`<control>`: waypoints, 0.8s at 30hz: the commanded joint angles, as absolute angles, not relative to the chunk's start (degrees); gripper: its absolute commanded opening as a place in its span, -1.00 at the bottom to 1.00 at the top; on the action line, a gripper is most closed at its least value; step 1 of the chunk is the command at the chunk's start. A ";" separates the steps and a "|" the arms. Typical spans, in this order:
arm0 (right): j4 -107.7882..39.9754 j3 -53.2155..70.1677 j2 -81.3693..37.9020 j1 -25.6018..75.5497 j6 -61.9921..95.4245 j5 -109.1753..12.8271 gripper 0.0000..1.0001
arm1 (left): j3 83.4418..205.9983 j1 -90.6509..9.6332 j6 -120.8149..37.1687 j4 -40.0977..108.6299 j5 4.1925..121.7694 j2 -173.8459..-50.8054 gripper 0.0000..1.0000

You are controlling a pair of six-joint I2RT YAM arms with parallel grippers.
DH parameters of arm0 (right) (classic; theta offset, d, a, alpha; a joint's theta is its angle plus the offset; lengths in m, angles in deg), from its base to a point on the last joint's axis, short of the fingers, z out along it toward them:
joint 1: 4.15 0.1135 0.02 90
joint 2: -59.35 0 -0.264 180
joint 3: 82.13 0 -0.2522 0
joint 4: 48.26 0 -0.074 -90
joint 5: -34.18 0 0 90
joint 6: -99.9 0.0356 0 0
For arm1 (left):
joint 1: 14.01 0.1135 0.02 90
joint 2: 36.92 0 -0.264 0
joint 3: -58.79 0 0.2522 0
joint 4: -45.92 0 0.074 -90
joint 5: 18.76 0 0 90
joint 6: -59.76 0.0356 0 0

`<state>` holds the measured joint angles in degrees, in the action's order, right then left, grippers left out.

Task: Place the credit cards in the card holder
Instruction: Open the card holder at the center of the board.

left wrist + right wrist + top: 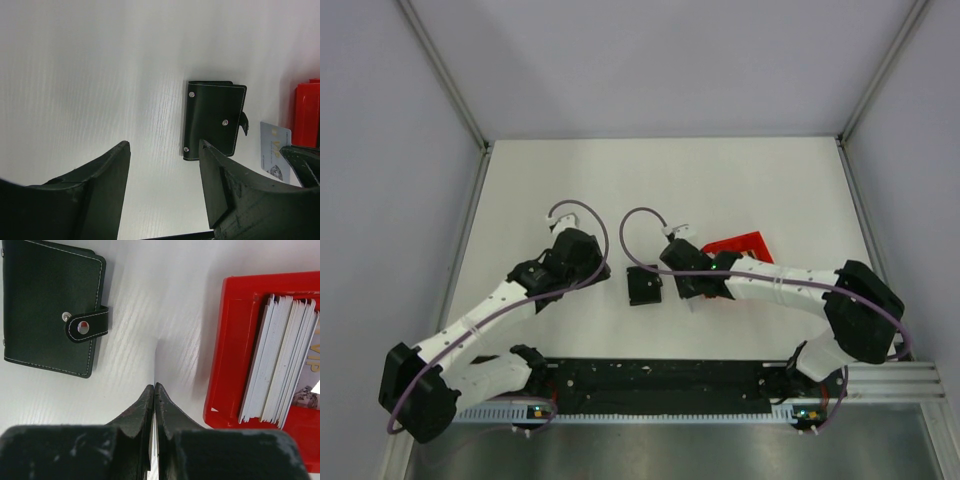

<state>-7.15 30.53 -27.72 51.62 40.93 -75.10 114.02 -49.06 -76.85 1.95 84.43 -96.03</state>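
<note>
The card holder (643, 287) lies shut on the white table between the two arms, black with pale stitching (215, 120), its snap strap unfastened (50, 310). My right gripper (154, 386) is shut on one pale credit card, which shows edge-on (154, 360) in its own view and face-on (274, 150) in the left wrist view, just right of the holder. More credit cards (280, 360) stand in a stack in the red tray. My left gripper (164, 145) hangs open left of the holder with nothing between its fingers.
The red shallow tray (740, 248) sits right of the holder, its wall (232, 350) close to my right gripper (690, 285). My left gripper (600, 270) is a short way left of the holder. Metal frame posts and grey walls border the table.
</note>
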 commanded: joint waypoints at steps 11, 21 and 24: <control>-10.51 34.63 -26.35 52.54 42.68 -75.06 -0.87 | 113.07 -49.34 -77.44 3.34 84.78 -94.66 0.23; -9.98 29.11 -20.46 52.45 43.47 -73.93 -1.00 | 113.07 -49.25 -76.30 3.16 84.33 -94.66 0.22; -11.47 25.32 -20.54 52.54 45.31 -70.51 -1.00 | 112.98 -49.34 -76.47 2.63 84.69 -94.66 0.22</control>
